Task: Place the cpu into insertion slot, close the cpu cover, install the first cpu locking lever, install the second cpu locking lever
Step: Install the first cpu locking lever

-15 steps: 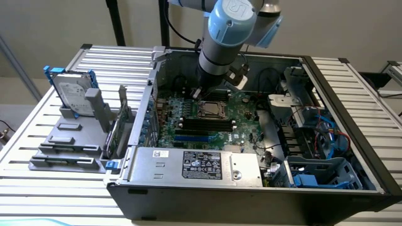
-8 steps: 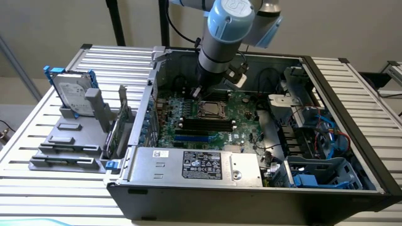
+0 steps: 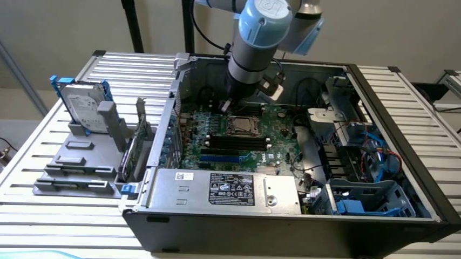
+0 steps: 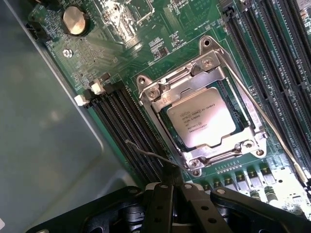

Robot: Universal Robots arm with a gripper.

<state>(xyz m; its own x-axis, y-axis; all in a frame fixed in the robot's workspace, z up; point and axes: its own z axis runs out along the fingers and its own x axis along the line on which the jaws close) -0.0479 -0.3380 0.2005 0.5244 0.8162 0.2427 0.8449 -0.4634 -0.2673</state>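
**Gripper**, black and nearest the wrist camera. Its jaws are drawn together with nothing seen between them, and it hangs just above the motherboard, close to one corner of the insertion slot. In the exterior view the gripper reaches down into the open computer case, just beside the slot.

**Progress.** The cpu lies flat inside the insertion slot, silver top upward. The cpu cover is folded down over its edges, so the first two steps appear done. Neither locking lever appears fastened.
- The first locking lever, a thin wire with a hooked end, springs from the slot corner nearest the jaws. It stands out free over the neighbouring memory slots.
- The second locking lever runs along the side of the slot away from those memory slots and angles off from it, apparently unlatched.

**Surroundings.** The memory slots, with white end clips, lie just beside the insertion slot under the first lever. Beyond them rises the grey case wall, which narrows the working room on that side. A coin cell battery sits well apart from the slot. Outside the case, a hard drive stands in a grey rack on the slatted table.
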